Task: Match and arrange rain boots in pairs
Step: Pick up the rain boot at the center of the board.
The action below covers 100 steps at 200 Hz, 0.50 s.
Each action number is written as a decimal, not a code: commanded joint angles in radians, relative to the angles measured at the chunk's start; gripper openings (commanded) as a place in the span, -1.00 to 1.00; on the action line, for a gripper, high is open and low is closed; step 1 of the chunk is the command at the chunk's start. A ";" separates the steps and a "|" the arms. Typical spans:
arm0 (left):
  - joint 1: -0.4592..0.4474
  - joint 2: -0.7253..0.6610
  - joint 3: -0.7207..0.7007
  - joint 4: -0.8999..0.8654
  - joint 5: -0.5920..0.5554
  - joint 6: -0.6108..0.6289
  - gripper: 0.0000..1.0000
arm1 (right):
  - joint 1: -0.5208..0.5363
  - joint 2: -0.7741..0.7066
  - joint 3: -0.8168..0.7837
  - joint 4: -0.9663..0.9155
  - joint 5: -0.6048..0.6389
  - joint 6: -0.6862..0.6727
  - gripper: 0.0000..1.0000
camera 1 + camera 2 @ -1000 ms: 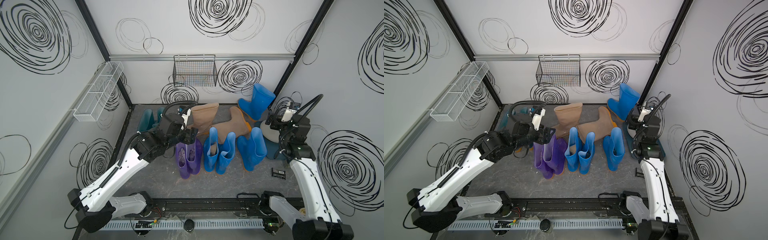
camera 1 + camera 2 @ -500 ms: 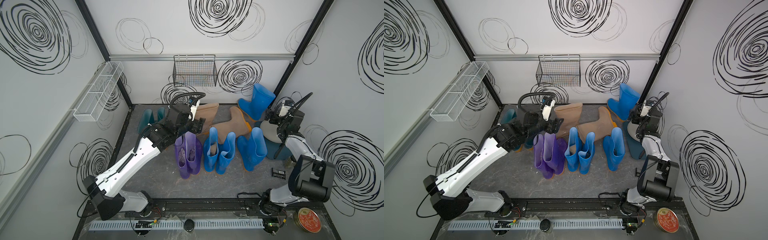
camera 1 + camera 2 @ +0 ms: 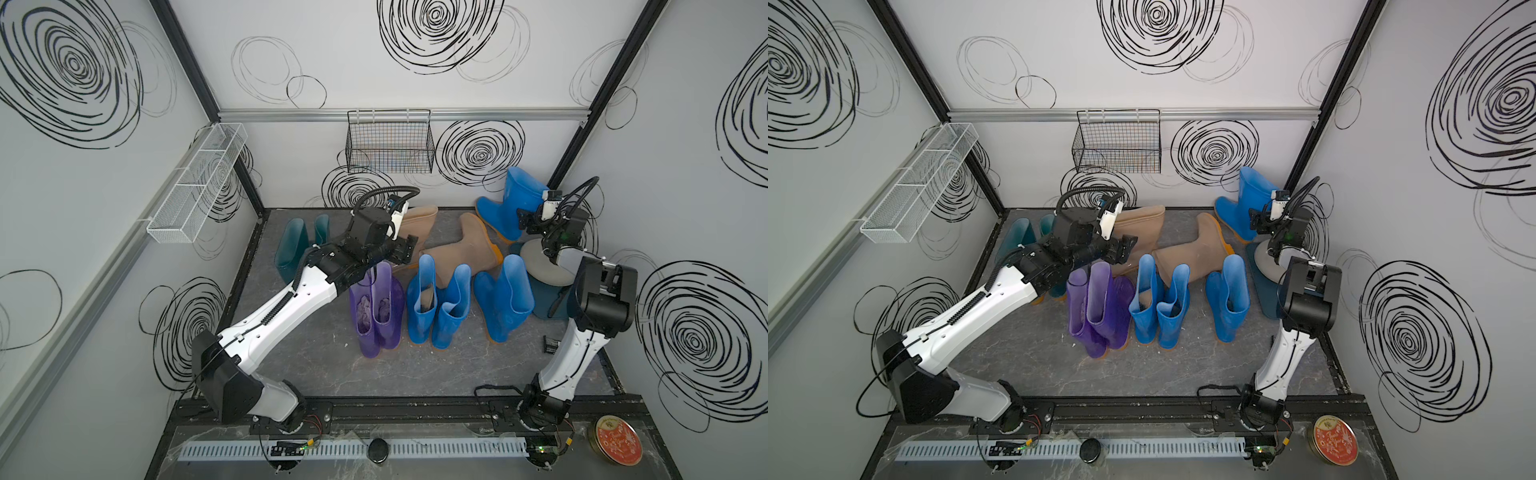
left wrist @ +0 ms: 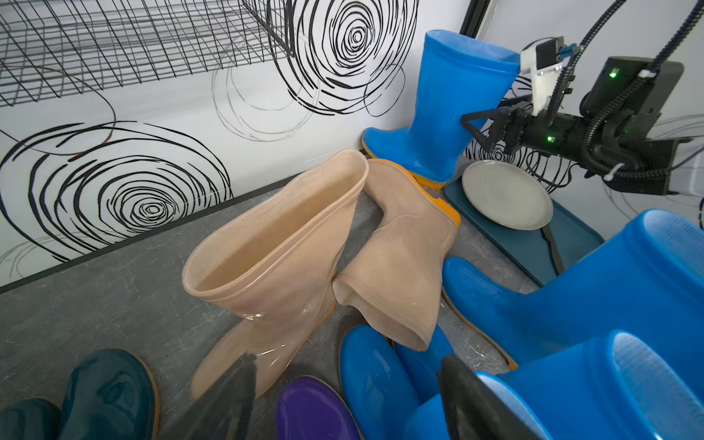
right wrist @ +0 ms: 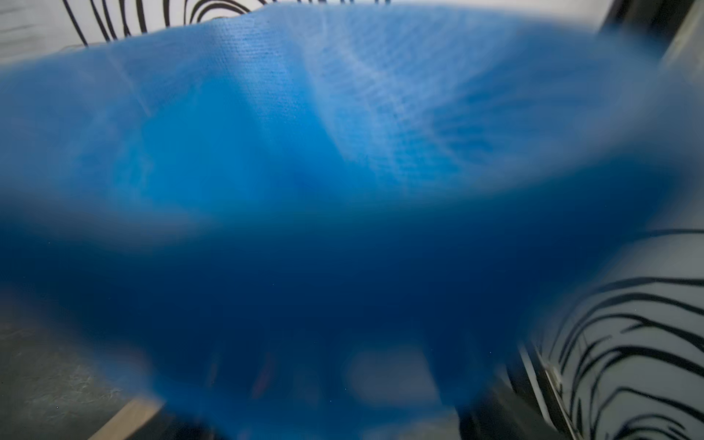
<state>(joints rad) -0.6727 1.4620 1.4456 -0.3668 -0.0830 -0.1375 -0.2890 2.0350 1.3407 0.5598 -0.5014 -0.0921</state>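
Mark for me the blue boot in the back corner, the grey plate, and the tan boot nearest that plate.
Blue boot (image 3: pixel 521 195): in a top view, on its shaft.
Grey plate (image 4: pixel 506 196): left wrist view, on its centre.
Tan boot (image 3: pixel 459 251): in a top view, on its shaft.

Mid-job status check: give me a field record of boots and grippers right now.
Paired upright: purple boots, blue pair, teal boots
Lying down: two tan boots
Unmatched: lone blue boot beside blue pair; corner blue boot
Left gripper: open, facing tan boots
Right gripper: at corner blue boot, grip unclear
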 commanded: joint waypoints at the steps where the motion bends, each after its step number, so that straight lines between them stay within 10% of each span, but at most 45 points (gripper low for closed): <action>1: 0.004 0.019 0.046 0.050 -0.007 0.021 0.58 | 0.025 0.040 0.058 0.048 -0.093 -0.066 0.51; 53: -0.012 0.040 0.064 0.059 -0.026 0.008 0.59 | 0.047 0.061 0.115 0.051 -0.141 -0.085 -0.59; 100: -0.028 0.032 0.067 0.054 -0.044 0.012 0.59 | 0.098 -0.065 0.142 -0.009 0.016 -0.026 -0.97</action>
<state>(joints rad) -0.6895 1.5002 1.4853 -0.3592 -0.1047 -0.1379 -0.2218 2.0819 1.4250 0.5598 -0.5632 -0.1570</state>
